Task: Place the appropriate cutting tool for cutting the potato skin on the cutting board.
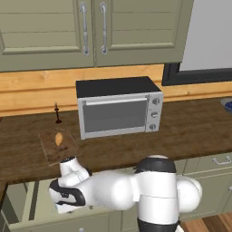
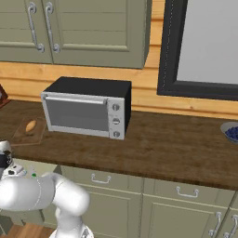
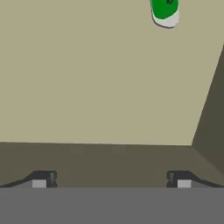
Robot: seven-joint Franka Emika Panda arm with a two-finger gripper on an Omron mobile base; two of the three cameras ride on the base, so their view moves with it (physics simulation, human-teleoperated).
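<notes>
From the hand view I get a green-handled object (image 3: 164,12) cut off by the top edge, so I cannot tell its blade. In the right base view a blue bowl (image 2: 231,132) at the counter's right end is clipped by the frame, and the thin dark item (image 1: 57,113) behind the cutting board (image 1: 50,147) is too small to identify

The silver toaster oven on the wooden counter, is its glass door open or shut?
Shut. The silver toaster oven has its glass door standing flat and upright against the front, handle bar along the top; the right base view shows the same.
</notes>
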